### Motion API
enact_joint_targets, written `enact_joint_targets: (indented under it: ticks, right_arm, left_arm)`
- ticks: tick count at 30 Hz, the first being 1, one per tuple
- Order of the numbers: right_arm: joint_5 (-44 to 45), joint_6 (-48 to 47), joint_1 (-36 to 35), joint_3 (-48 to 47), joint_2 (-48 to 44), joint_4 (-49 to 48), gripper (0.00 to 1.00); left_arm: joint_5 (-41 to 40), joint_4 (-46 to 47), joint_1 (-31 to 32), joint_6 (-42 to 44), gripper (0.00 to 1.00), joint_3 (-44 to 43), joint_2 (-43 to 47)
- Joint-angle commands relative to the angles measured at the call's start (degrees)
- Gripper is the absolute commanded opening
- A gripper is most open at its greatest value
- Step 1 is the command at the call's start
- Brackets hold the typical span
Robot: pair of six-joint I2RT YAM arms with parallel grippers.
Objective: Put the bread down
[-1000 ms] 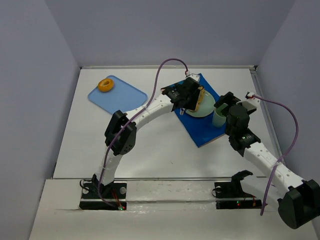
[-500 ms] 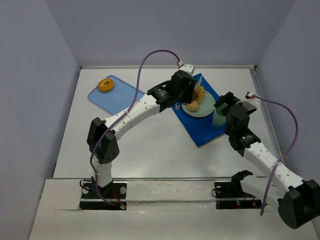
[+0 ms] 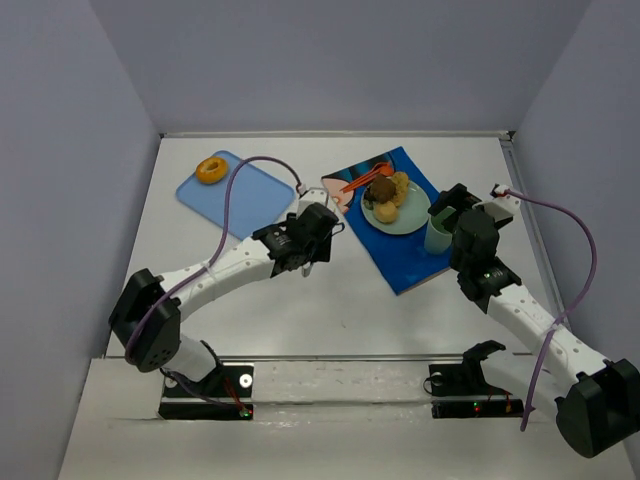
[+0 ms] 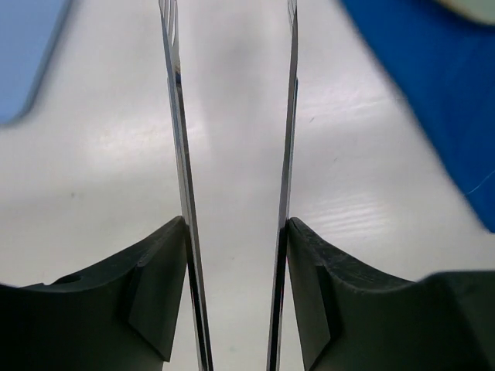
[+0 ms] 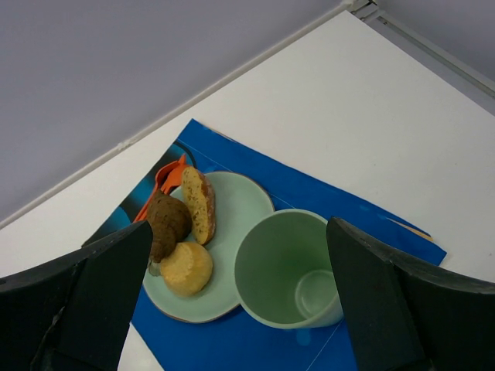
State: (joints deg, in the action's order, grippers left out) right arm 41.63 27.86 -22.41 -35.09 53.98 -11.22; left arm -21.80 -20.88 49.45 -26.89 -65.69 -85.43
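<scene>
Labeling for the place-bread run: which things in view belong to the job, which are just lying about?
Job:
- bread, three pieces
- plate under it
- left end effector, open, holding tongs, over bare table

Lying about:
- cup beside the plate
- mat
- orange utensil
- tray
- donut on the tray

You see two arms of white links and black joints, the left arm (image 3: 230,268) at lower left and the right arm (image 3: 520,310) at lower right, each with a looping purple cable (image 3: 232,190), a black base (image 3: 225,385) dotted with tiny lights, and thin silvery tongs in the left gripper.
</scene>
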Motion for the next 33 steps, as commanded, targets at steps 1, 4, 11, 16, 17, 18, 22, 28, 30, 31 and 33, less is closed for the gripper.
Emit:
enact_joint_targets:
  ticks: [1,4,11,16,17,18,22,28,30,31,33]
  right_arm:
    - [2.23,-0.52,0.0,-0.68,0.25,-4.25,1.0]
    - [2.06,-0.7,0.0,-1.12,1.13,-4.33,1.0]
    - [1.35,-0.52,0.0,-0.86,0.78,-4.25,1.0]
    - [0.65,-0.43,0.0,-0.86,0.78,-4.25,1.0]
    - [0.56,-0.43,0.0,-0.86,0.78,-4.25,1.0]
    - [0.65,-0.52,0.0,-0.86,0.78,-4.25,1.0]
    - [0.83,-0.79,0.0,-0.68,-0.18,-4.25,1.0]
    - [-1.46,-0.96,0.0,-0.42,-1.5,-4.68,1.0]
    - [-2.07,-1.4,0.0,-0.59,-1.59,-4.68,1.0]
    - [-2.68,-1.66,0.0,-0.59,-1.42,-4.77,1.0]
    - [-2.95,-2.02,0.0,-0.94,-1.07,-4.77,1.0]
  left_arm:
    - [-2.28,-2.92,0.38,-13.42,0.6,8.9,7.99]
    - [-2.36,-5.47,0.47,-23.44,0.55,15.49,12.38]
    - [-4.21,-9.87,4.77,-39.01,0.56,19.99,14.59]
    - [-4.65,-12.59,6.35,-41.04,0.71,19.29,9.06]
    - [-5.0,-13.56,6.79,-40.96,0.85,17.72,8.35]
    - [-5.61,-14.44,7.23,-41.13,0.98,16.75,7.74]
    - [-11.15,-20.32,8.2,-40.7,0.99,10.16,5.01]
    - [-21.25,-22.45,8.2,-34.99,0.99,-1.16,5.09]
    - [-25.19,-20.36,7.86,-32.01,0.99,-3.28,6.14]
    - [-26.26,-16.86,7.33,-27.38,0.99,-4.43,6.59]
    - [-27.68,-13.76,3.84,-24.01,0.99,-5.15,7.99]
